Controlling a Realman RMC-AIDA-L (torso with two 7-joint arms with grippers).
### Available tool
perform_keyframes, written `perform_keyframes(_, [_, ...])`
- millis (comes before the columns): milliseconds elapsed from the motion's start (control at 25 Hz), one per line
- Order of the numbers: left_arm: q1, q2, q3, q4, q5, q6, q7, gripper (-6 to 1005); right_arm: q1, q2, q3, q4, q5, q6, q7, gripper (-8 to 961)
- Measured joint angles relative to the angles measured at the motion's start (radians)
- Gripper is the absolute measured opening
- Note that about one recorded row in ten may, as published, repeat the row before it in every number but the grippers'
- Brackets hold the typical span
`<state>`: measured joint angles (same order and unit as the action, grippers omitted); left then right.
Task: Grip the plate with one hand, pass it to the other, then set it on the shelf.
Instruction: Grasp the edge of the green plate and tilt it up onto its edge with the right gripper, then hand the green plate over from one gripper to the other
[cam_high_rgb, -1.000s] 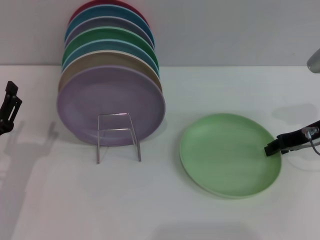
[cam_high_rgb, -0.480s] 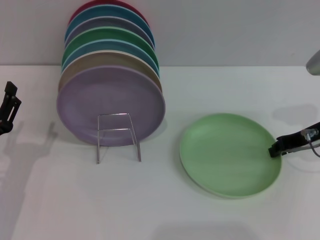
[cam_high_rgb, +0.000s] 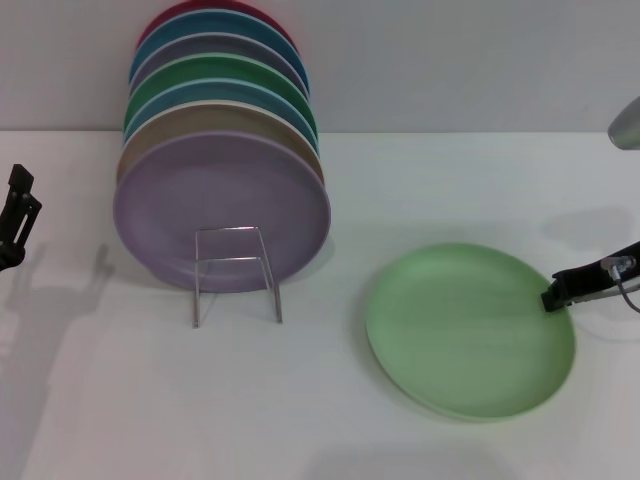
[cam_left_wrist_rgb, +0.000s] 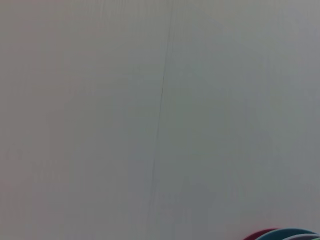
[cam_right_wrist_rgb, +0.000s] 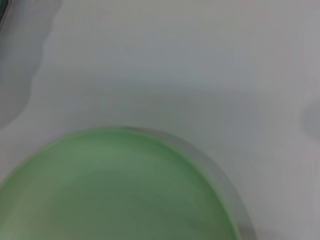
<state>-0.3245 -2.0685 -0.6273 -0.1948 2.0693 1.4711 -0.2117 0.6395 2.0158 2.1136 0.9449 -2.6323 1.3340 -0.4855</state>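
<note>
The right hand (cam_high_rgb: 556, 293) is reaching in at the far-right edge of the plate (cam_high_rgb: 470, 330), its dark tip sitting on or just over the rim; whether the fingers are clamping the rim or merely touching it cannot be told from the head view, and the right wrist view is showing only the plate's pale green face (cam_right_wrist_rgb: 115, 190) and bare counter (cam_right_wrist_rgb: 175, 65) beyond it. The plate is lying flat on the counter (cam_high_rgb: 330, 420), directly inward from this hand, with the shelf (cam_high_rgb: 236, 272) well beyond it on the hand's far side. That wire rack is already carrying a row of upright plates (cam_high_rgb: 222, 150), a lilac plate (cam_high_rgb: 220, 210) standing foremost

Judging by this, the first step, the grip, is under way and not yet secure. The next move is calling for a firm pinch on the rim, then a lift toward the middle for the pass. The left hand (cam_high_rgb: 18, 218) is waiting well apart at the opposite side, its fingers wide open

No brand, label or writing is showing anywhere
</note>
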Motion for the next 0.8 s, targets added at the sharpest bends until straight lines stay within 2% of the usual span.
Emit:
perform_keyframes(200, [0.001, 0.001, 0.0, 0.0, 0.0, 0.001, 0.0, 810, -0.016, 0.009, 0.0, 0.042, -0.001, -0.021, -0.006, 22])
perform_keyframes(240, [0.001, 0.001, 0.0, 0.0, 0.0, 0.001, 0.0, 810, -0.025, 0.014, 0.0, 0.069, -0.001, -0.026, -0.006, 22])
perform_keyframes(280, [0.001, 0.001, 0.0, 0.0, 0.0, 0.003, 0.0, 810, -0.05, 0.029, 0.0, 0.142, -0.002, -0.038, -0.01, 22])
perform_keyframes(320, [0.001, 0.001, 0.0, 0.0, 0.0, 0.003, 0.0, 810, -0.05, 0.029, 0.0, 0.142, -0.002, -0.038, -0.01, 21])
perform_keyframes(360, [0.001, 0.001, 0.0, 0.0, 0.0, 0.004, 0.0, 810, -0.075, 0.043, 0.0, 0.221, -0.004, -0.052, -0.016, 21])
perform_keyframes(400, [0.001, 0.001, 0.0, 0.0, 0.0, 0.004, 0.0, 810, -0.075, 0.043, 0.0, 0.221, -0.004, -0.052, -0.016, 21])
perform_keyframes(480, [0.001, 0.001, 0.0, 0.0, 0.0, 0.005, 0.0, 810, -0.101, 0.056, -0.001, 0.314, -0.005, -0.071, -0.023, 20])
perform_keyframes(640, [0.001, 0.001, 0.0, 0.0, 0.001, 0.007, 0.0, 810, -0.121, 0.058, -0.025, 0.368, -0.006, -0.11, -0.023, 19])
perform_keyframes(760, [0.002, 0.001, 0.0, -0.001, 0.005, 0.008, -0.002, 810, -0.157, 0.06, -0.109, 0.42, -0.032, -0.232, -0.016, 19])
perform_keyframes(800, [0.002, 0.001, 0.0, -0.003, 0.006, 0.008, -0.003, 810, -0.157, 0.06, -0.109, 0.42, -0.032, -0.232, -0.016, 19])
